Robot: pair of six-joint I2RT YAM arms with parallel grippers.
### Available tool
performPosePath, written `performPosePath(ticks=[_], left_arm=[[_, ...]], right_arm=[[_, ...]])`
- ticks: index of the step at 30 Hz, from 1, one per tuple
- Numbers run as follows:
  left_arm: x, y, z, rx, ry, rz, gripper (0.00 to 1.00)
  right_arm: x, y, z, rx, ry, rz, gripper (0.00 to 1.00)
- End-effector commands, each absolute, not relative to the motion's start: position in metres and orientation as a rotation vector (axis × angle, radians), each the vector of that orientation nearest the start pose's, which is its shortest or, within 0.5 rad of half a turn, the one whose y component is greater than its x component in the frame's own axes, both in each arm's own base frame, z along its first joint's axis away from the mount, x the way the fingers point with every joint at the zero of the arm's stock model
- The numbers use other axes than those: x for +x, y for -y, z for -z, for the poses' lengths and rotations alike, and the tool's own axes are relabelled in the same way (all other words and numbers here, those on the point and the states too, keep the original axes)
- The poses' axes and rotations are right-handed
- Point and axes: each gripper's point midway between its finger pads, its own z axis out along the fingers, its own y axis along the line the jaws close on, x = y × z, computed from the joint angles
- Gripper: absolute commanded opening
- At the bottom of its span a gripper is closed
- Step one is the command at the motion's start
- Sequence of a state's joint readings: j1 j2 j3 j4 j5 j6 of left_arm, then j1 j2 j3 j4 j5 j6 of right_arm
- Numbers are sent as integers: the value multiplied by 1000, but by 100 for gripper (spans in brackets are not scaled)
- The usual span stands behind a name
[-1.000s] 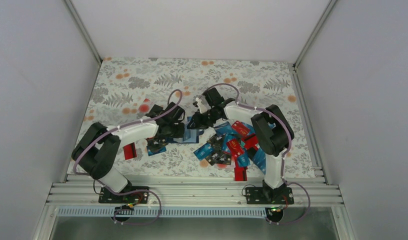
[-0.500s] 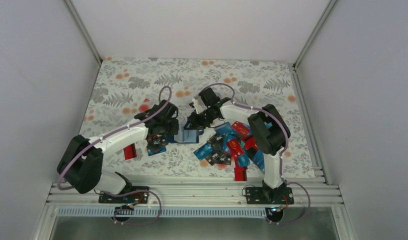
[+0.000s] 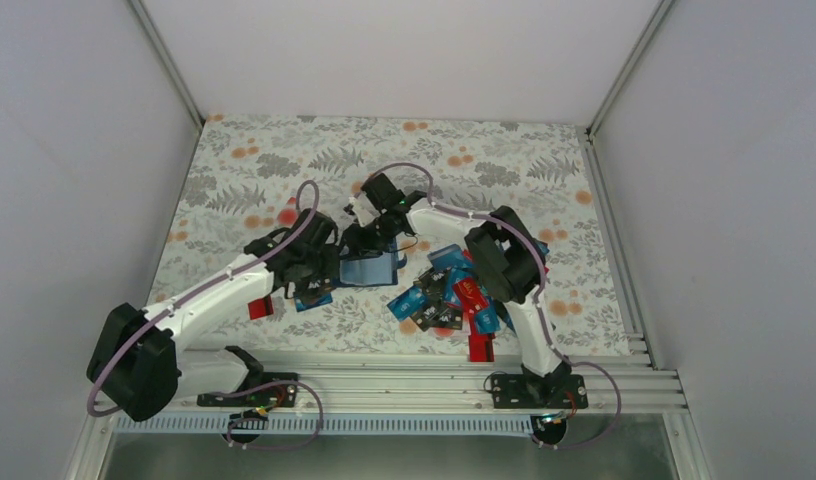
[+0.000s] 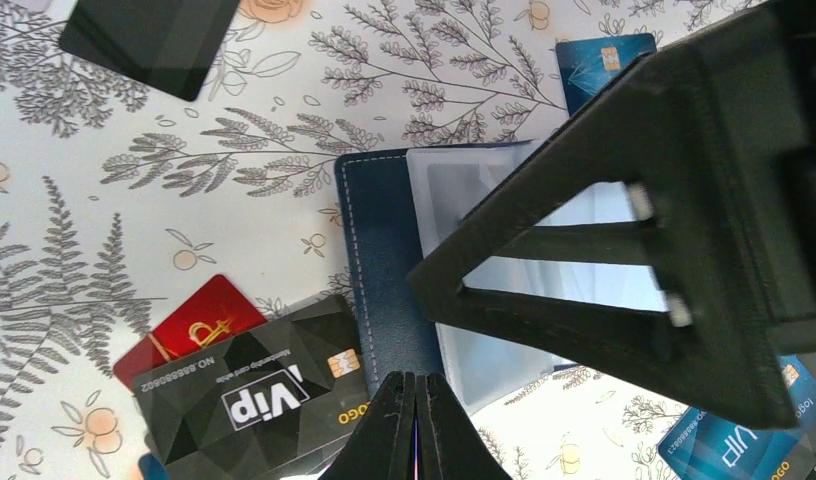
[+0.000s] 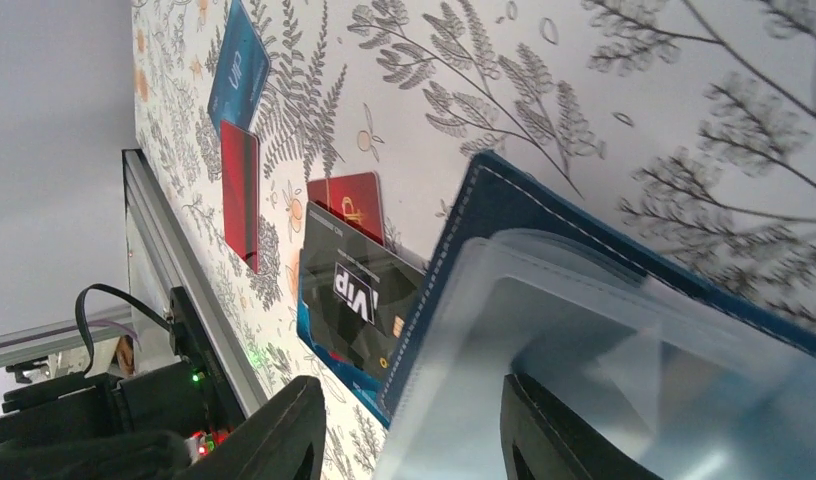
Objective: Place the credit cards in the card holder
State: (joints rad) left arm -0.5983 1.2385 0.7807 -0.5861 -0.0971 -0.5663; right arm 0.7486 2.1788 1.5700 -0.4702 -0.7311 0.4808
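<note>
Left gripper (image 4: 416, 405), jaws together, at the holder's (image 4: 384, 260) left edge; right gripper (image 5: 406, 400), jaws apart, over it. Best to lift one sleeve (image 5: 624, 330) cleanly.

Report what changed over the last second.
Both arms swung left in the top view, and the card holder stayed in place. The right pincer spread its jaws wider over the holder. The left pincer stayed shut, and the pile of credit cards on the right did not move.
</note>
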Motion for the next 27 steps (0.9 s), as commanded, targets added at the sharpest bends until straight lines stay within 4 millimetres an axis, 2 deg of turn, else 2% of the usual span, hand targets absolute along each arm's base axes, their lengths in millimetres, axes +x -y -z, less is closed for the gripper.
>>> performPosePath(ticks=[1, 9, 15, 18, 21, 27], left_arm=[[255, 145, -101, -37, -2634, 247, 2], [256, 143, -113, -51, -2614, 243, 3], [254, 141, -117, -59, -2614, 240, 2], [254, 140, -117, -69, -2616, 239, 2], [255, 142, -118, -78, -2613, 251, 2], [261, 146, -127, -71, -2592, 267, 2]], right_arm=[[283, -443, -65, -700, -2816, -1355, 47], [285, -454, -63, -733, -2795, -1408, 60], [280, -451, -38, -729, -2835, -1404, 61], [280, -449, -34, -729, -2839, -1390, 61], [282, -451, -42, -744, -2823, -1397, 61], [288, -457, -83, -802, -2724, -1412, 62]])
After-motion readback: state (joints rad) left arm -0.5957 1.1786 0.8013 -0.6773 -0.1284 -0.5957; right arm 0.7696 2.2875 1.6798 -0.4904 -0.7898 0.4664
